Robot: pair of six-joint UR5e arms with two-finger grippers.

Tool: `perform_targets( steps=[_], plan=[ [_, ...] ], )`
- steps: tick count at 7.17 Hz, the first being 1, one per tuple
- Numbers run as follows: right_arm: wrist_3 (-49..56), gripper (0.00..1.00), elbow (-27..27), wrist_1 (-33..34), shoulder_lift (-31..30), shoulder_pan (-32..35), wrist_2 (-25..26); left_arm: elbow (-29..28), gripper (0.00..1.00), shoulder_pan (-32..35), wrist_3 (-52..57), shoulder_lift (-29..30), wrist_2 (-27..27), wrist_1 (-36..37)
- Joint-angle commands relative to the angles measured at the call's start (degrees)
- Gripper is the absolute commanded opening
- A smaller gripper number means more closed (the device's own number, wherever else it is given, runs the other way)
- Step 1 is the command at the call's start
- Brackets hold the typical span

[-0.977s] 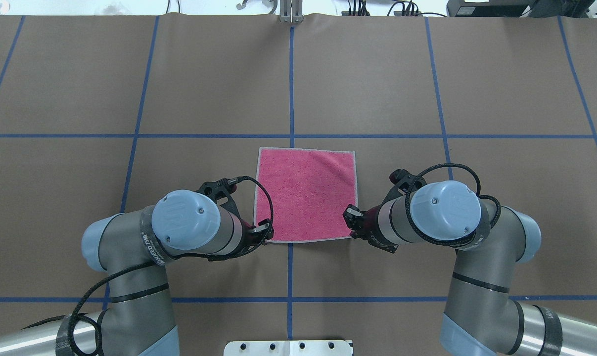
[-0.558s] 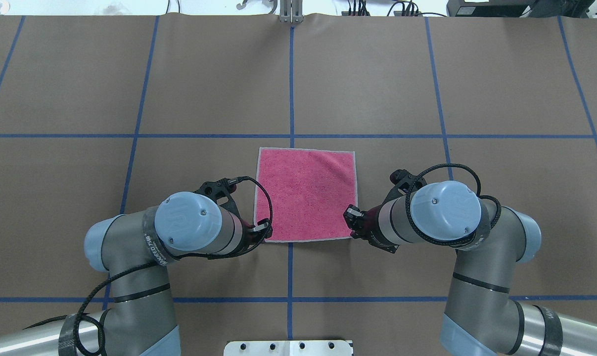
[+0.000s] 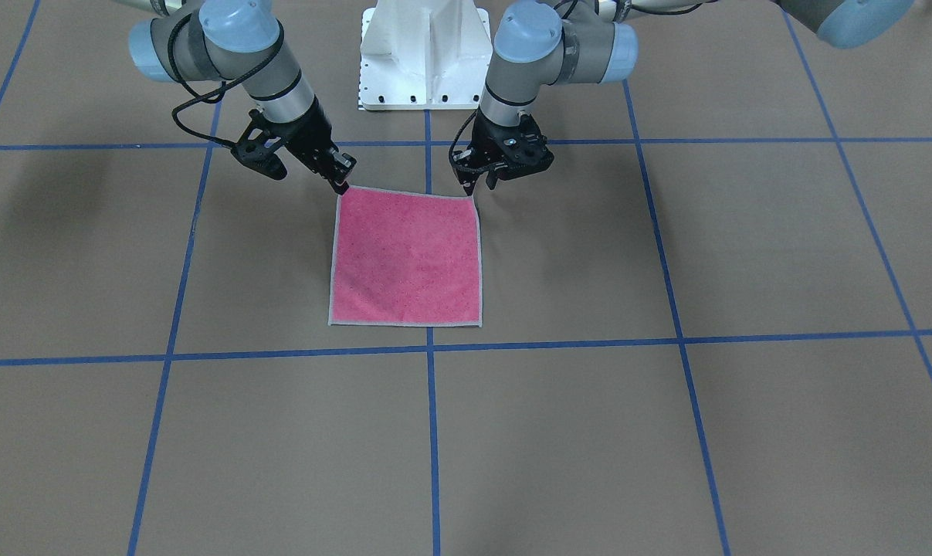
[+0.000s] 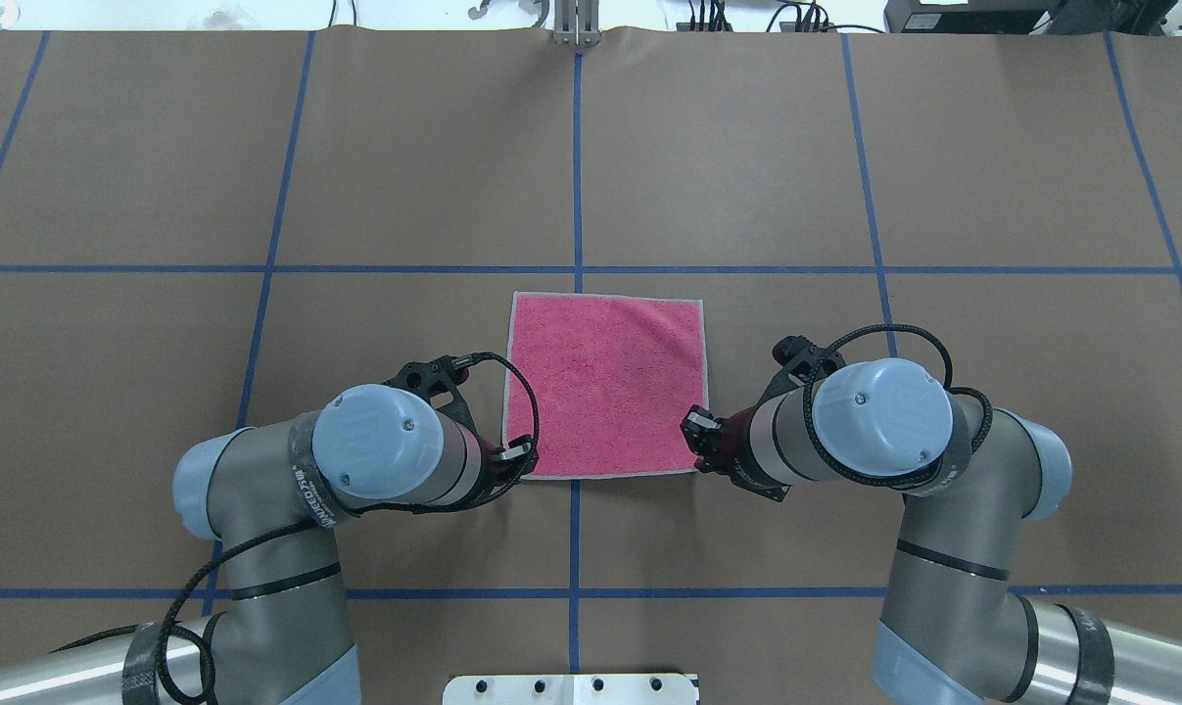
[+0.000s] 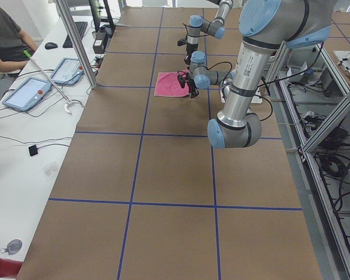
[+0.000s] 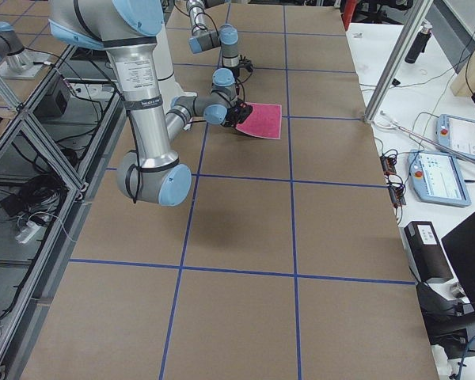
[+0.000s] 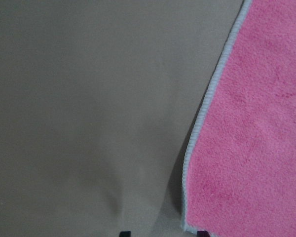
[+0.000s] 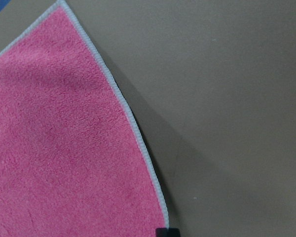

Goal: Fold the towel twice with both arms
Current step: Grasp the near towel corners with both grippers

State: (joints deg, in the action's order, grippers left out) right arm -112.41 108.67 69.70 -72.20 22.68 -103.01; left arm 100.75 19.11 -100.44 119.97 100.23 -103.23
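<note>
Overhead exterior — towel flat, pink up; jaws at corners.

Counter covered w/ brown paper, split into big rectangles by blue tape lines. White base block sits at robot-side edge, approx. centre, w/ row of dark holes along its front. Left-end view: white side bench runs alongside counter. Seated operator at far end, keyboard + mouse close by. Grey pendant w/ red button lies on bench, second pendant just beyond. Alu post stands at counter edge. Small black item further down bench. Right-end view: cable bundles under frame.
</note>
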Motion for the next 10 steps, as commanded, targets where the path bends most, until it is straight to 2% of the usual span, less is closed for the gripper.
perform_targets(
  steps=[1,7,8,9,10],
  plan=[
    [0.0,0.0,0.05,0.0,0.04,0.0,0.0,-0.12,0.46,-0.04,0.33,0.09,-0.04,-0.13],
    [0.0,0.0,-0.04,0.0,-0.05,0.0,0.0,-0.73,0.41,-0.65,2.09,0.88,-3.28,-0.74],
    [0.0,0.0,-0.04,0.0,-0.05,0.0,0.09,-0.82,0.35,-0.65,2.09,0.97,-3.29,-0.65],
    [0.0,0.0,-0.04,0.0,0.04,0.0,0.09,-0.82,0.34,-0.74,2.09,0.88,-3.29,-0.65],
    [0.0,0.0,-0.04,0.0,0.04,0.0,0.09,-0.91,0.29,-0.91,2.09,0.88,-3.29,-0.65]
  ],
)
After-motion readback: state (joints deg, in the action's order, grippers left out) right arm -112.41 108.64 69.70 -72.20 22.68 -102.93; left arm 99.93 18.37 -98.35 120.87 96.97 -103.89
